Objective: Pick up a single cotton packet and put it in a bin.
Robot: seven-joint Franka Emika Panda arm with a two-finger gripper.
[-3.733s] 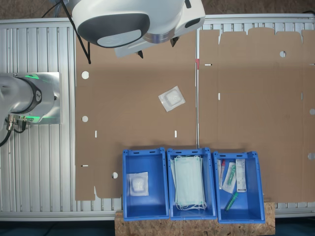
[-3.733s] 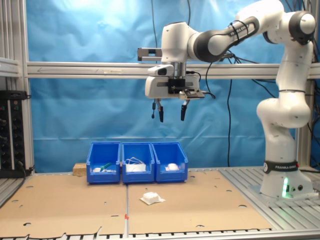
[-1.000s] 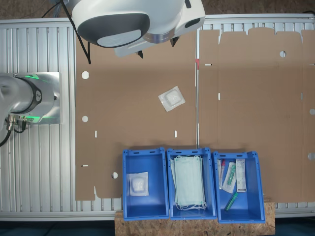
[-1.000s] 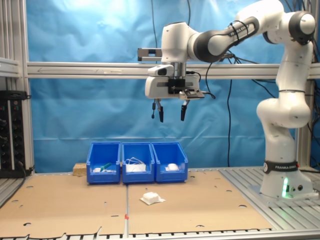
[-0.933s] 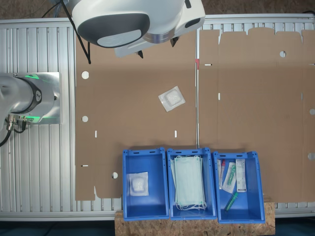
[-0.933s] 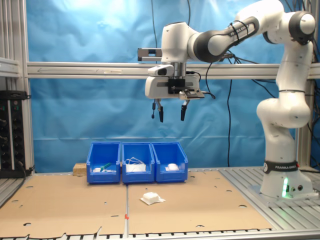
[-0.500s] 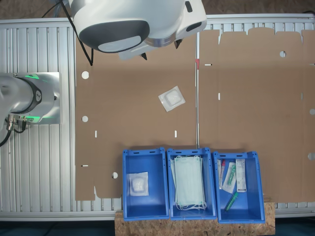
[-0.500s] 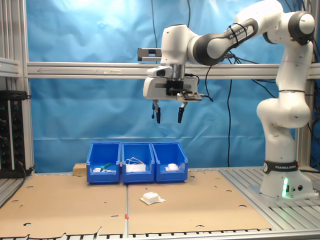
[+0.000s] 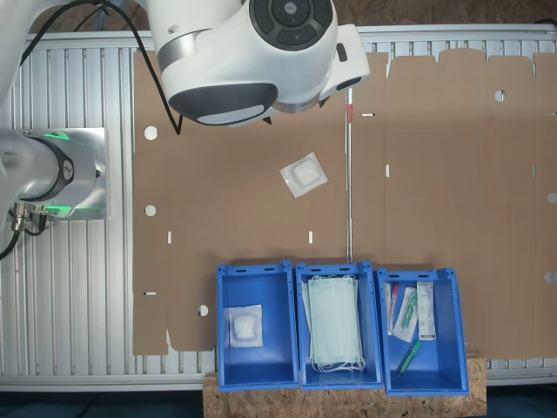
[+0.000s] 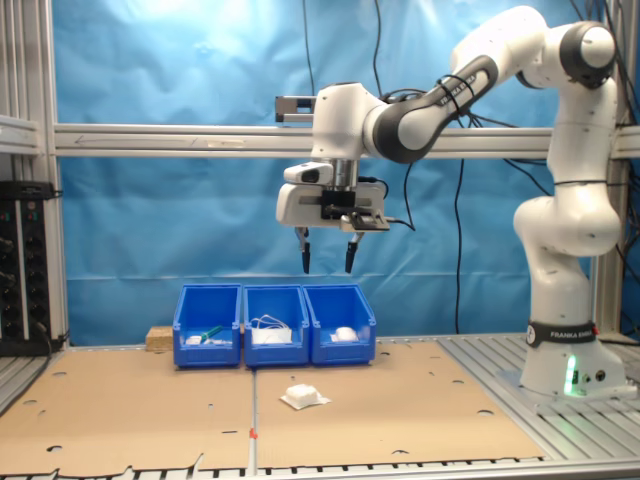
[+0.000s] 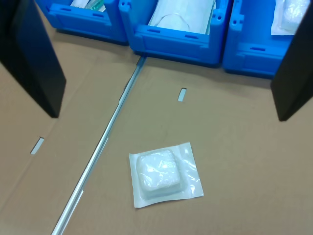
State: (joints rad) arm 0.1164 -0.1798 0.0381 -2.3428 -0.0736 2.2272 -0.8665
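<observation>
A small clear cotton packet (image 9: pixel 304 174) with a white wad lies flat on the brown cardboard, in front of the row of bins (image 10: pixel 304 397) (image 11: pixel 164 174). High above it my gripper (image 10: pixel 326 263) hangs open and empty, its two black fingers (image 11: pixel 34 63) spread wide on either side of the packet in the wrist view. The bin (image 9: pixel 255 292) that holds one other white packet (image 9: pixel 244 326) is blue. It stands at the row's end nearest the robot base (image 10: pixel 340 347) (image 11: pixel 254 61).
The middle blue bin (image 9: pixel 338 271) holds pale green masks, and the far one (image 9: pixel 418 370) holds tubes and syringes. A metal strip (image 9: pixel 349 174) runs between the two cardboard sheets, close to the packet. The robot base (image 10: pixel 565 370) stands on the ribbed aluminium table.
The arm has swung lower and toward the packet, so the open gripper now hangs nearer above it. The packet and the bins have not moved.
</observation>
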